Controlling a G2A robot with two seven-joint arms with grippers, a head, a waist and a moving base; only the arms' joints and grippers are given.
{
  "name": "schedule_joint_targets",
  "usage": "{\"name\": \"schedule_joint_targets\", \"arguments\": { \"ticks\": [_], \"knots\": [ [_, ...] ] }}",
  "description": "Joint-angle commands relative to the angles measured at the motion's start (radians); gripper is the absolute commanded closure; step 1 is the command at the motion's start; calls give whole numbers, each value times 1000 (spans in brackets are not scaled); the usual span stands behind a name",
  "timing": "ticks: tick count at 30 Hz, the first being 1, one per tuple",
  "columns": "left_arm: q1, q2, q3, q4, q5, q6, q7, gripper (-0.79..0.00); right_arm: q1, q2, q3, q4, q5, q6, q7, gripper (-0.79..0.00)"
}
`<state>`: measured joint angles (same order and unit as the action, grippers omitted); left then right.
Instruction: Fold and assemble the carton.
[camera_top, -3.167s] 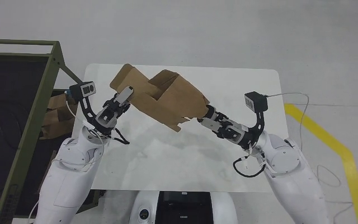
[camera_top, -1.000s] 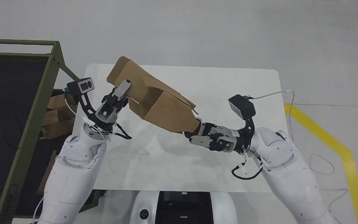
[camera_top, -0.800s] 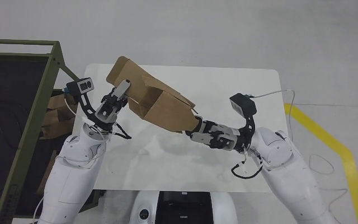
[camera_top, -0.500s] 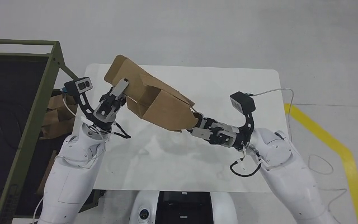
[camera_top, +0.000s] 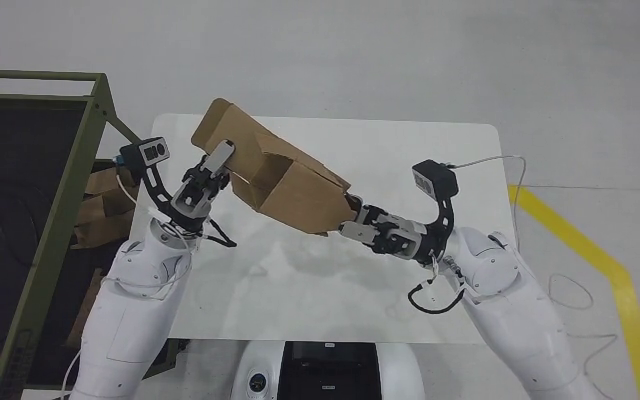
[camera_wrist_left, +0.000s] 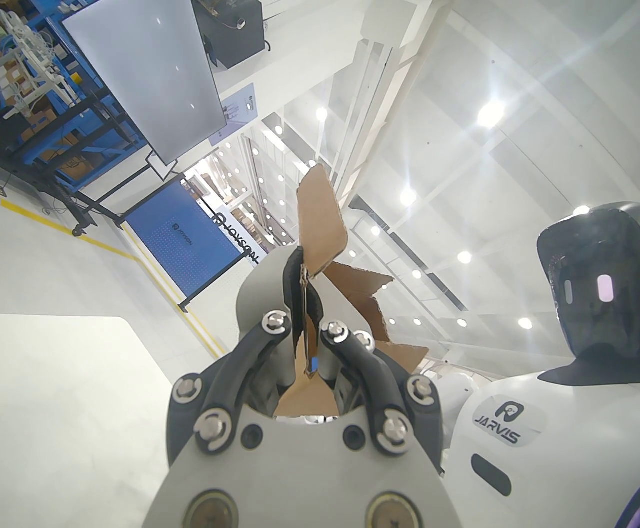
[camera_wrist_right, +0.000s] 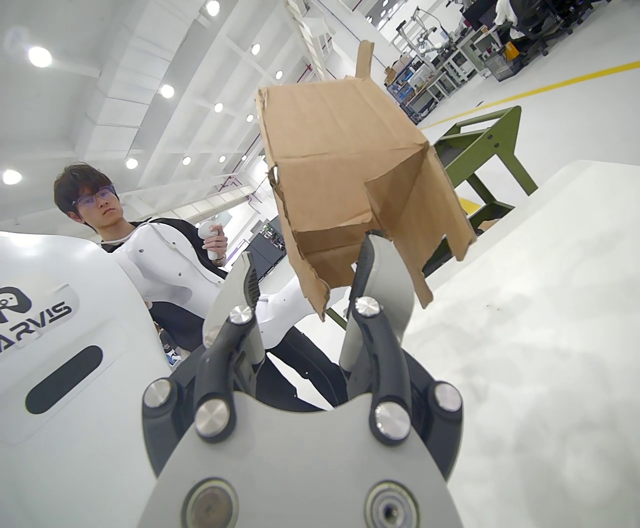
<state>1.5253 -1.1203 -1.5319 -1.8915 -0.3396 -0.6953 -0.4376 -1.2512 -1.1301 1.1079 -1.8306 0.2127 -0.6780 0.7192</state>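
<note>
The brown carton (camera_top: 275, 178) hung half-opened and tilted above the white table (camera_top: 430, 150), upper left of centre in the top view. The left gripper (camera_top: 222, 160) was clamped on a flap at the carton's left end — its fingers (camera_wrist_left: 292, 280) pinched the cardboard edge between them. The right gripper (camera_top: 350, 212) sat at the carton's lower right corner, fingers (camera_wrist_right: 382, 285) spread apart — a flap's ragged corner showing in the gap

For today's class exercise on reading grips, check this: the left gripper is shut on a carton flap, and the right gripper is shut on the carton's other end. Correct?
Not quite. The left gripper is shut on a flap of the carton, but the right gripper is open at the carton's other end: the right wrist view shows its fingers spread apart, clamping nothing.
</note>
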Motion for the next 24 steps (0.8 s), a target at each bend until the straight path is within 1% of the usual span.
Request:
{"name": "schedule_joint_targets", "arguments": {
  "ticks": [1,11,24],
  "knots": [
    [-2,-1,2,2,2,2,-2,0,1,-1,-1,0,-1,-3,-9,-329],
    [-14,-5,16,7,8,9,0,0,4,-8,-16,13,-7,-12,-66,-320],
    [-18,-13,21,8,32,3,41,0,12,-22,-47,31,14,-36,-131,-311]
  ]
}}
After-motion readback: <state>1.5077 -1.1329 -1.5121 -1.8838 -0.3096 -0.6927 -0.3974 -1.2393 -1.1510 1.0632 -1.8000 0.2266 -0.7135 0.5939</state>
